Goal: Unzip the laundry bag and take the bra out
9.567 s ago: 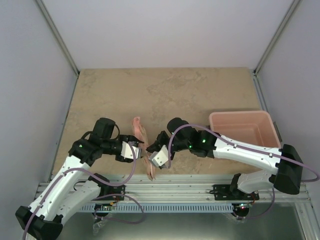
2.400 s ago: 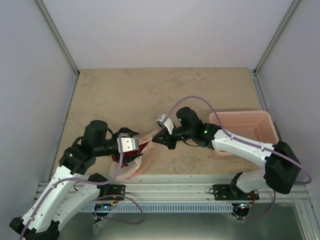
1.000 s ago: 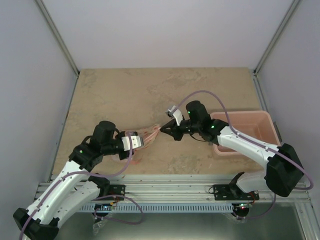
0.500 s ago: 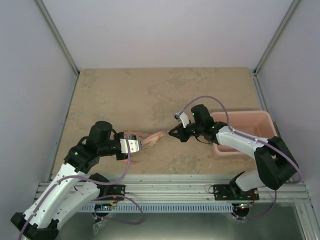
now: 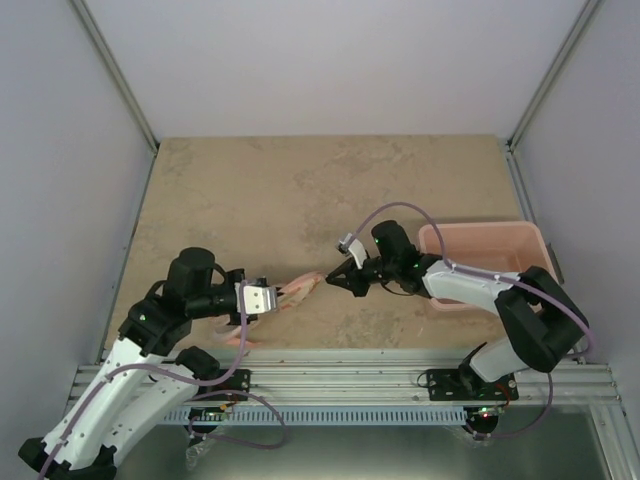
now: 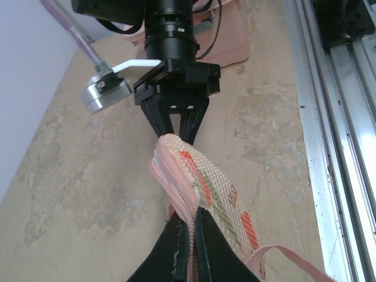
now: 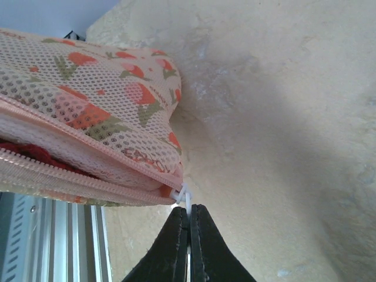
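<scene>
Laundry bag [image 6: 202,182], rim pinched by left gripper [image 6: 189,218], right gripper [image 7: 188,210] clamped on what looks like its zip pull [image 7: 184,194]: best drawn straight along the zip.

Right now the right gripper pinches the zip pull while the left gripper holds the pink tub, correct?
No: the left gripper holds the laundry bag by its rim, not the pink tub, as the left wrist view shows. The right gripper does pinch the zip pull.

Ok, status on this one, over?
Left hand shut on bag rim. Right hand shut on zip pull. Zip gaping, bra showing inside, not out. Tub off right, clear of it.
</scene>
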